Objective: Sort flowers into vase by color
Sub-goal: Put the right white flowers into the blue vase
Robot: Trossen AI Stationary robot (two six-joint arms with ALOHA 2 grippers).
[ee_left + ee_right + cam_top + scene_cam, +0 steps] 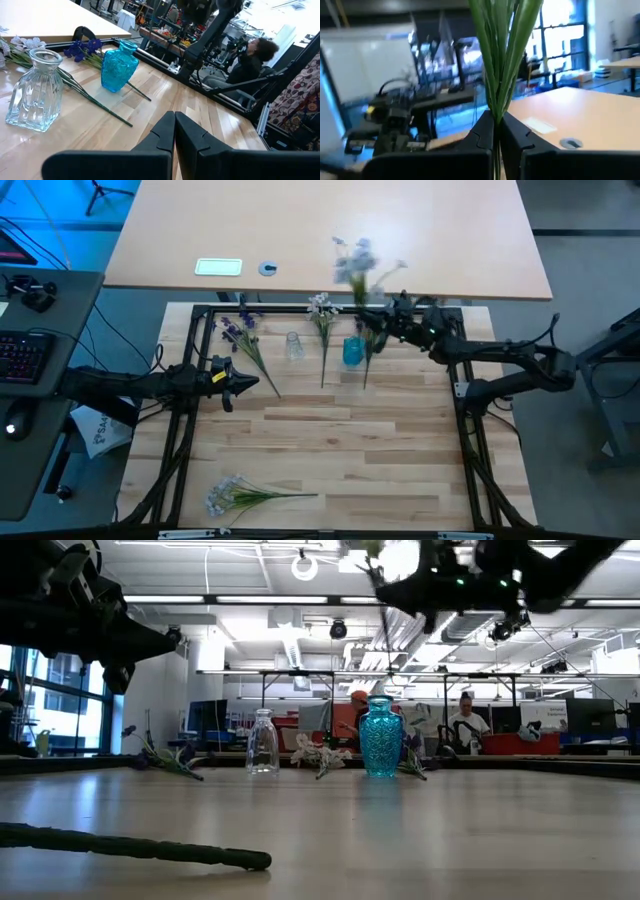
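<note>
Wooden planks form the counter, boxed by a dark frame, with an open workshop beyond it where a seated person looks on. At about one o'clock the right hand hangs above the blue vase, clamped on a pale-blue sprig whose green stems rise straight between its fingers in the wrist view. At nine o'clock the left hand waits, fingers pressed together on nothing.

A clear glass vase stands near the blue one. A purple sprig lies at eleven o'clock, a white sprig at twelve, a pale bunch at seven.

The vase neck looks narrow, so splayed stems could catch its rim and tip it. Loose stems lying against the base may drag too.
</note>
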